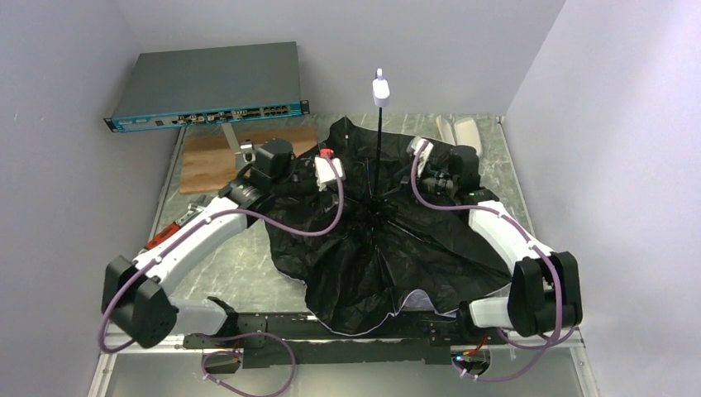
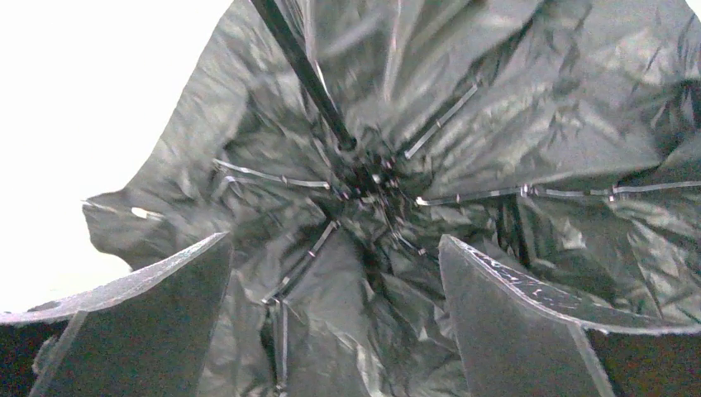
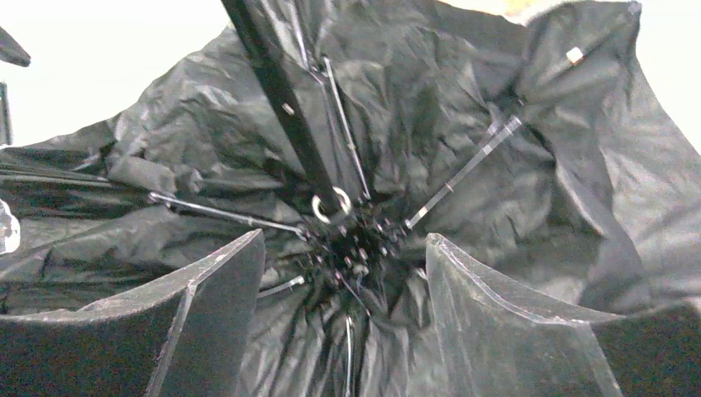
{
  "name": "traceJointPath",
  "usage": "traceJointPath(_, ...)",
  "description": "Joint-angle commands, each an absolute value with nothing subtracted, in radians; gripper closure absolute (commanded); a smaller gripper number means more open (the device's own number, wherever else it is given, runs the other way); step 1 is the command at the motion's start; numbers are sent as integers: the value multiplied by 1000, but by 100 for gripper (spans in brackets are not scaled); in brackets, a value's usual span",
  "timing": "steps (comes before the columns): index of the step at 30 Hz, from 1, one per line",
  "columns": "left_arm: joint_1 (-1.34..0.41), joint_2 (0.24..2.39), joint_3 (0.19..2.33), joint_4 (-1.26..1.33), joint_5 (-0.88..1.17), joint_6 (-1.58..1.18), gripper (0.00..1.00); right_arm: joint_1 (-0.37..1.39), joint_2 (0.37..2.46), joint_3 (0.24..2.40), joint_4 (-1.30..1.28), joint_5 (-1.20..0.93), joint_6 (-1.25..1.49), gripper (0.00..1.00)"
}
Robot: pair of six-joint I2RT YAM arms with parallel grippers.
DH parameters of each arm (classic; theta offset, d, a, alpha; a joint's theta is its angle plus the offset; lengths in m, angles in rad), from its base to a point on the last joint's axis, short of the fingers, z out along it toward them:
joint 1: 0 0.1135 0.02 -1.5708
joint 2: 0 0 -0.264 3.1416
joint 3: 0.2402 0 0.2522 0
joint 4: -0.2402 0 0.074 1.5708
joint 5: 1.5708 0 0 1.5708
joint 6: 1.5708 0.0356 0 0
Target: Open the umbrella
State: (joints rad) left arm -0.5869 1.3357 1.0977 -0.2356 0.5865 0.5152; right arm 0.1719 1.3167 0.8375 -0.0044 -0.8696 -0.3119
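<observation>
Seen from above, the umbrella (image 1: 388,248) lies inverted on the table, its black lining spread wide around the shaft (image 1: 379,157), which stands upright with the handle (image 1: 380,89) at its top. The opening is judged to be largely done, though the cloth sags in folds and a full, locked spread is not confirmed. The left gripper (image 1: 331,171) is held just left of the shaft and the right gripper (image 1: 423,155) just right of it, both above the canopy. Part of the cloth beyond the shaft is covered by the two wrists, and of the silvery outside only a thin pale rim is shown nearest the arm bases. In the left wrist view the fingers (image 2: 165,306) are spread apart with nothing pinched; the ribs (image 2: 273,176) are seen fanning from the foot of the shaft, but the picture is blurred and its background burnt out white. In the right wrist view the fingers are likewise parted and empty, and a ring (image 3: 331,207) is seen at the foot of the shaft; whether it is latched cannot be told.
</observation>
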Motion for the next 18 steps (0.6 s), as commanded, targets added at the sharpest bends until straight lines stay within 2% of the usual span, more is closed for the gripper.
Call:
traceJointPath(1, -578, 1232, 1079, -111, 630, 458, 0, 246, 1362, 820, 232, -928, -249, 27)
traceJointPath(7, -579, 1171, 1178, -213, 661, 571, 0, 321, 1451, 839, 328, -866, -245, 27)
traceJointPath(11, -580, 1149, 1250, -255, 642, 610, 0, 342, 1530, 839, 380, -825, -250, 39)
traceJointPath(14, -580, 1128, 1285, -248, 611, 617, 0, 341, 1582, 833, 394, -781, -270, 53)
traceJointPath(18, -579, 1116, 1335, -262, 586, 607, 0, 339, 1598, 838, 392, -762, -277, 87)
